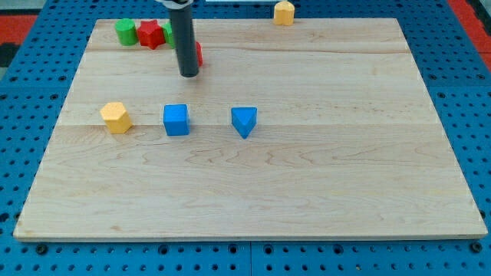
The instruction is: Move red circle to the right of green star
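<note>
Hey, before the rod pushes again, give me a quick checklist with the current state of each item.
1. My tip in view: ok, at the board's upper left.
2. Red circle located: cannot tell for sure; only a red sliver shows behind the rod.
3. Green star located: cannot tell; a green bit peeks out left of the rod.
4. Red star and green cylinder left of the rod: ok.
5. Blue cube out of the way: ok, nearer the view's bottom.

The dark rod stands almost straight up.
It comes down from the view's top, left of the middle. My tip (pixel 189 75) sits low, at the rod's very bottom end.
</note>
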{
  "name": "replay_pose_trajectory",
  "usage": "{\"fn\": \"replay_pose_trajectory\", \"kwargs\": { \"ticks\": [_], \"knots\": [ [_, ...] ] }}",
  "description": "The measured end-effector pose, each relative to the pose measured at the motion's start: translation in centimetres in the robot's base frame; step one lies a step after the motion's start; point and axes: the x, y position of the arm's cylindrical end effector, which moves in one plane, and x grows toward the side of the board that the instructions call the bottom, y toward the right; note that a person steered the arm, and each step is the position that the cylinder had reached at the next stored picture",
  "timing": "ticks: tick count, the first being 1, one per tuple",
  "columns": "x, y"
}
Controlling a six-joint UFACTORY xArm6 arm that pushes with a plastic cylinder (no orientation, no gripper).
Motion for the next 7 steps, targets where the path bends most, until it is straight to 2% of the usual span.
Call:
{"fn": "replay_pose_trajectory", "kwargs": {
  "ticks": [1,3,6,7],
  "knots": [
    [-0.7,-2.1],
    [-3.3,0.0],
    [-3.0,3.3],
    [-4.4,4.2]
  ]
}}
